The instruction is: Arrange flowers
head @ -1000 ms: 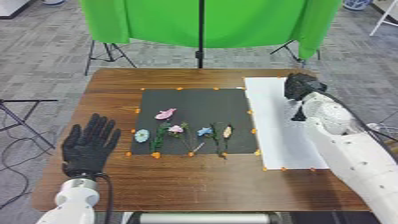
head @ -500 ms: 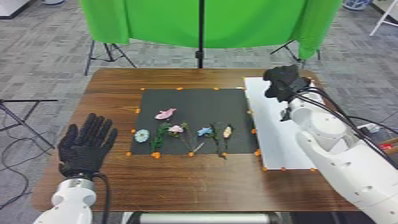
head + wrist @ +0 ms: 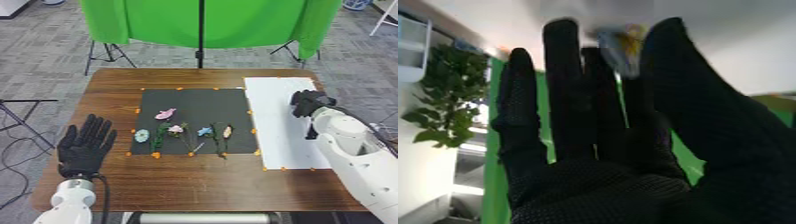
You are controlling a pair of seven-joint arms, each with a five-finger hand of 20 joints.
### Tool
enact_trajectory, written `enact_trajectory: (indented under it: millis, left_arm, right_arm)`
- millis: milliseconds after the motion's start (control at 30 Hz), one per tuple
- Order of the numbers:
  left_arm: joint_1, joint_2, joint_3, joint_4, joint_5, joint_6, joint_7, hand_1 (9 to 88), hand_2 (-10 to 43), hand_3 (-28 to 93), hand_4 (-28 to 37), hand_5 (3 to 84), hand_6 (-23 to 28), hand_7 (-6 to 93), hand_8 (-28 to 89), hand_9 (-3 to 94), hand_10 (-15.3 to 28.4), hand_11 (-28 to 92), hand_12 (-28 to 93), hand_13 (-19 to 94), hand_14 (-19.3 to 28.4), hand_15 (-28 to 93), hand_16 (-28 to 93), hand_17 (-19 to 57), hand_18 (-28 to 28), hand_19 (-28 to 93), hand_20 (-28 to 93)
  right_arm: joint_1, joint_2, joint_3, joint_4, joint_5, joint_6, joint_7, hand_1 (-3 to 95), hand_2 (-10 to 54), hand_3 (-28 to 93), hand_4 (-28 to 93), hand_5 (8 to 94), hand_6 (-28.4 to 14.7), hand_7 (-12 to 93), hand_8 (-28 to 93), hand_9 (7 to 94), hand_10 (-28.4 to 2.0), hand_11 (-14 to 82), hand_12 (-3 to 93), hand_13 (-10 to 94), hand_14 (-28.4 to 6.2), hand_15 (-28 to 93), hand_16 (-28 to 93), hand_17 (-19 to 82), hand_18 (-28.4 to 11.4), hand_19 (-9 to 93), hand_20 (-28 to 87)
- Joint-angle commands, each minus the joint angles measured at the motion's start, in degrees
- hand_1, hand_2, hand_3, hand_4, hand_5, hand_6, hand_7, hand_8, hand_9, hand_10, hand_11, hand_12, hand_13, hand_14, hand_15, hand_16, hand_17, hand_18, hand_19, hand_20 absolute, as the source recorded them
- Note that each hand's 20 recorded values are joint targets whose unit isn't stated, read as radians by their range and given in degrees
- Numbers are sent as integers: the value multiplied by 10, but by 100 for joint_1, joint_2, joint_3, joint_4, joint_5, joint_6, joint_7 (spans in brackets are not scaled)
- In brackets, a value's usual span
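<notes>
In the head view the brown table (image 3: pixel 213 187) spans the middle and bottom of the frame, with a green cloth (image 3: pixel 151 20) across the top. A dark mat (image 3: pixel 226 102) lies at the centre, a white sheet (image 3: pixel 271 117) just to its right. At lower left, the left hand (image 3: pixel 83 152) is spread wide. The right hand (image 3: pixel 309 102) is over the sheet, right of centre; the right wrist view shows its fingers long and fairly straight, thumb apart — a blurred blue and yellow thing (image 3: pixel 620 45) sits between, though I can't tell if it is held. The flowers rest on the mat: a pale blue bloom (image 3: pixel 141 135) at lower left, a pink one (image 3: pixel 164 114) above, then pink (image 3: pixel 176 129), blue (image 3: pixel 205 131) and yellowish (image 3: pixel 227 132) ones rightward — stems downward.
</notes>
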Motion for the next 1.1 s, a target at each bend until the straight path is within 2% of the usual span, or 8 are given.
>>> enact_trajectory:
  millis: [33,133,333,567,700,767,933,1100]
  left_arm:
    - [219,-21,-6,-6,108,3,9,281,171,770,-283,487,96,140,-107,423,150,236,85,308,159,412,-96,-79,140,392,126]
    - [242,-28,-19,-27,25,94,41,281,171,771,-283,487,96,141,-106,423,150,236,85,307,160,411,-96,-79,140,392,126]
    - [316,-65,-59,-64,65,50,98,281,171,770,-283,487,96,141,-107,424,150,237,85,307,160,412,-96,-79,140,392,126]
    - [349,-84,-89,-68,50,91,68,280,173,769,-283,488,96,142,-107,424,150,236,85,306,160,412,-96,-80,140,393,126]
    - [320,-2,-72,-55,153,152,40,281,173,768,-283,488,97,141,-107,424,150,236,85,307,160,411,-96,-80,140,393,126]
    - [311,-6,-74,-61,81,139,90,280,173,770,-283,488,97,141,-107,424,150,236,85,306,160,411,-96,-80,140,393,126]
    - [200,-25,-21,-11,100,136,-11,280,173,770,-283,489,97,142,-107,424,150,238,86,305,160,411,-96,-80,141,393,126]
    - [194,3,-48,-6,129,110,-15,281,174,768,-283,489,97,142,-107,424,150,239,86,306,160,412,-96,-80,140,393,126]
  right_arm:
    - [-147,-42,-128,382,-159,1206,-498,606,-95,623,-283,631,34,278,-139,719,-89,146,241,655,-48,382,341,277,-190,775,322]
    - [-105,-75,-203,352,-73,1477,-485,615,-95,632,-283,719,30,369,-84,838,-82,100,364,695,-48,393,389,290,-190,785,345]
    - [-608,143,-231,-733,377,1788,-246,606,-95,704,-283,734,30,379,-75,859,-82,102,384,706,-48,402,396,296,-193,790,353]
    - [-1148,-19,-52,-1802,83,909,-889,594,-95,708,-283,722,23,372,-73,843,-87,97,386,690,-53,405,395,289,-195,788,353]
    - [-1204,-50,-348,-1909,59,804,-1169,590,-95,710,-283,717,21,367,-77,838,-89,95,380,684,-53,406,390,286,-195,784,352]
    - [-1160,-89,-471,-1850,-231,608,-1472,588,-95,712,-283,716,21,366,-78,834,-89,93,377,682,-55,406,389,284,-195,783,352]
    - [-1236,-135,-604,-1930,-85,730,-1307,582,-95,712,-283,712,20,364,-79,827,-87,86,366,678,-52,401,384,283,-196,778,350]
    - [-1346,-82,-570,-2105,-56,914,-1028,541,-95,718,-283,692,13,337,-83,796,-95,110,334,665,-61,421,361,279,-200,779,347]
